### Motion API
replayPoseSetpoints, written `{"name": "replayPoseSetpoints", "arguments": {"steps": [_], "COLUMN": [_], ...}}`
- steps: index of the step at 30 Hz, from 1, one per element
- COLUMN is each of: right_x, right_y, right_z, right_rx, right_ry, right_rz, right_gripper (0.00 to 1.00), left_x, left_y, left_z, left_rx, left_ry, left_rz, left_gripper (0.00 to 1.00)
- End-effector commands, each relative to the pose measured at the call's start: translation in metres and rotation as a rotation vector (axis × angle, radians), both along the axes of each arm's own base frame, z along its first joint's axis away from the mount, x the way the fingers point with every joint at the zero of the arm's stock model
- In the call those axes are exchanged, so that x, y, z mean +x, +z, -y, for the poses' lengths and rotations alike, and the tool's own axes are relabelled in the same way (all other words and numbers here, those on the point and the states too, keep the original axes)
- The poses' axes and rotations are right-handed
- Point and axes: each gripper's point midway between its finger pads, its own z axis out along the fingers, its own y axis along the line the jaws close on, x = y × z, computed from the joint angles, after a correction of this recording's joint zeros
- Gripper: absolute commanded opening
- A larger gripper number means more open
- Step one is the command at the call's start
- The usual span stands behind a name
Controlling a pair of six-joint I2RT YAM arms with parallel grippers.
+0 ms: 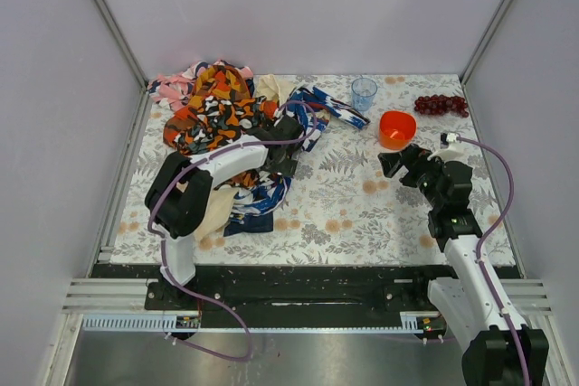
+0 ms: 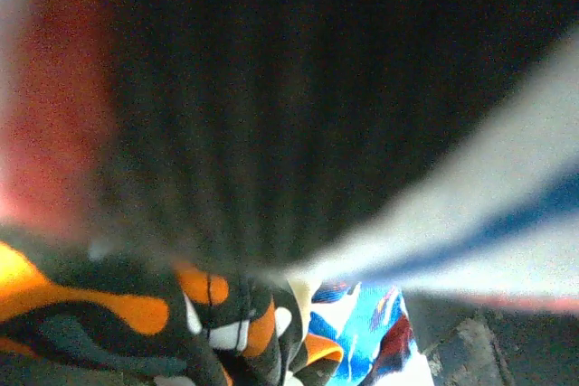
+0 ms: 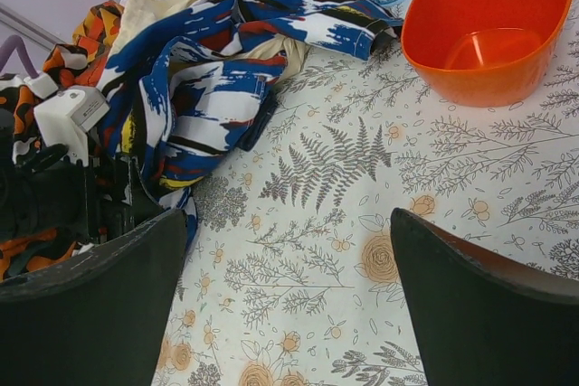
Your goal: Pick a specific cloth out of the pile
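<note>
**Cream fern print, heap in the far left corner**

A cream sheet (image 1: 362, 214) printed with grey ferns and orange flowers covers the table. We see plain pale walls (image 1: 298, 6) closing it in on the left, back and right, with metal rails (image 1: 122, 178) along the side edges. The pile (image 1: 217, 106) fills the far left corner, right up to the left edge. Of the navy cloth (image 1: 242, 221) we make out only a dark blue fold at the pile's near side, beside the blue-and-white print. The left claw (image 1: 286, 144) is sunk in the pile's right flank. Its wrist view is blurred fabric, so we cannot tell how its fingers stand. The right claw (image 1: 391, 165) hangs over bare sheet with its fingers spread wide, gripping nothing. Beyond it, towards the far right edge, are an orange bowl (image 1: 396, 128), a clear blue cup (image 1: 364, 92) and dark red grapes (image 1: 441, 104). Open sheet runs between pile and bowl and along the near edge.
</note>
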Motion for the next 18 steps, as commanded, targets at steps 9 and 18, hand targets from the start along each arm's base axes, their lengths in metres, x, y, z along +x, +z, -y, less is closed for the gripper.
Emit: {"name": "replayPoseSetpoints", "arguments": {"steps": [9, 18], "right_x": [0.001, -0.002], "right_y": [0.015, 0.02], "right_z": [0.001, 0.006], "right_rx": [0.007, 0.006], "right_ry": [-0.012, -0.041], "right_rz": [0.067, 0.097], "right_gripper": [1.0, 0.99], "left_x": [-0.058, -0.046], "left_y": [-0.114, -0.101], "left_z": [-0.015, -0.033], "left_rx": [0.205, 0.296], "left_ry": [0.257, 0.275], "left_rz": [-0.299, -0.22], "left_gripper": [0.99, 0.32]}}
